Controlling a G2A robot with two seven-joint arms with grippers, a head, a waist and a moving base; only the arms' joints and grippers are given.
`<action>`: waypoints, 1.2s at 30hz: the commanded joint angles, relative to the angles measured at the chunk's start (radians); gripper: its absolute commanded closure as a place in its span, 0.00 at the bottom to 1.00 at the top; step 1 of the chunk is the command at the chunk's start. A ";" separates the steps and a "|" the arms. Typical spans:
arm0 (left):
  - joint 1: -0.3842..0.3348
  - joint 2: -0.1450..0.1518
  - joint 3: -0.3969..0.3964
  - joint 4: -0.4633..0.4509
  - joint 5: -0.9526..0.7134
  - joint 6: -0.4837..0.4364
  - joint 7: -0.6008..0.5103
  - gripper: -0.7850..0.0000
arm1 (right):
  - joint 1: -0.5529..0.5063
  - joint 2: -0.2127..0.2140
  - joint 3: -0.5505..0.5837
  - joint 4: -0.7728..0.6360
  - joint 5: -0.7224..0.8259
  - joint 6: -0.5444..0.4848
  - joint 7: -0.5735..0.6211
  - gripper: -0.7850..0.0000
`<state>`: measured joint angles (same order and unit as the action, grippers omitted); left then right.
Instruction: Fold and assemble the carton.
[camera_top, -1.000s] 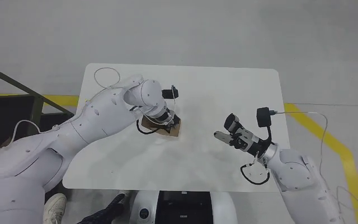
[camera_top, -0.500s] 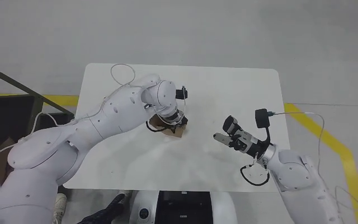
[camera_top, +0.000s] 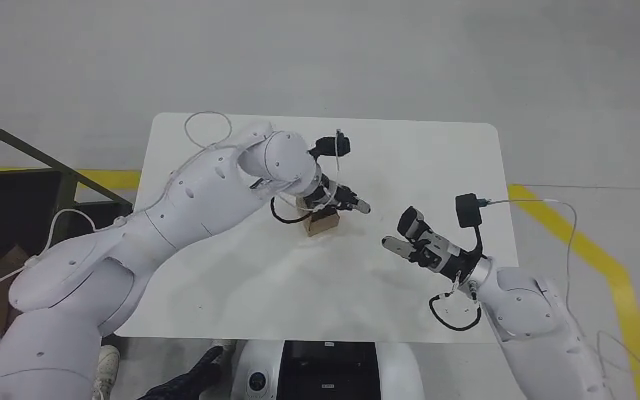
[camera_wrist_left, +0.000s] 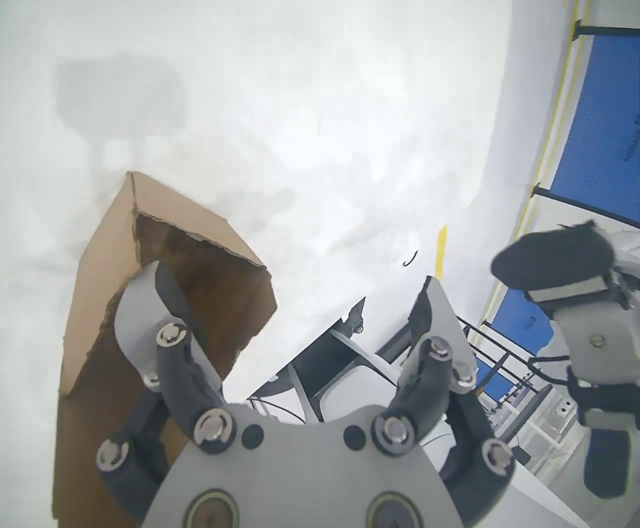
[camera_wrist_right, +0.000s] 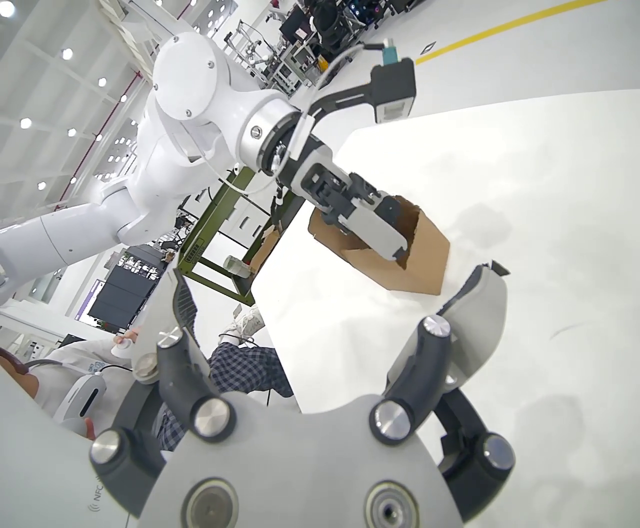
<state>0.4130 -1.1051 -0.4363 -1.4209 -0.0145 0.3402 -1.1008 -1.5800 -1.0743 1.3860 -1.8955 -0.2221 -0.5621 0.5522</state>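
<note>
A small brown carton (camera_top: 322, 225) stands on the white table (camera_top: 430, 160), left of centre, with its torn-edged opening facing up. My left gripper (camera_top: 342, 208) is open and straddles one wall. One finger (camera_wrist_left: 150, 295) is inside the carton (camera_wrist_left: 95, 280) and the other finger (camera_wrist_left: 435, 310) hangs outside over bare table. The right wrist view shows the same: the left gripper (camera_wrist_right: 380, 225) has a finger dipped into the carton (camera_wrist_right: 425, 255). My right gripper (camera_top: 398, 230) is open and holds nothing. It hovers to the right of the carton, a short gap away, pointing toward it.
A thin cable loops above the table's back left corner (camera_top: 205, 125). Bare tabletop lies between the carton and my right gripper (camera_wrist_right: 335, 275), and along the back. The table's front edge (camera_top: 300, 335) is near.
My left arm has slid the carton rightward toward the table's middle and turned its wrist, so the gripper now points right. The right arm has stayed still.
</note>
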 joint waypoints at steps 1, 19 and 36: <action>0.027 0.021 -0.047 -0.040 0.003 -0.030 0.029 0.00 | 0.000 0.000 -0.001 -0.002 -0.003 0.002 -0.003 0.00; 0.369 0.198 -0.511 -0.306 0.187 -0.457 0.230 0.00 | 0.021 0.003 -0.025 -0.006 0.009 0.020 0.010 0.00; 0.615 0.296 -0.910 -0.298 0.147 -0.767 0.090 0.00 | 0.085 -0.006 -0.128 -0.018 -0.058 0.101 0.015 0.00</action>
<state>1.0111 -0.8149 -1.3160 -1.7197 0.1426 -0.4129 -1.0005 -1.4989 -1.0791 1.2669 -1.9126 -0.2732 -0.4689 0.5681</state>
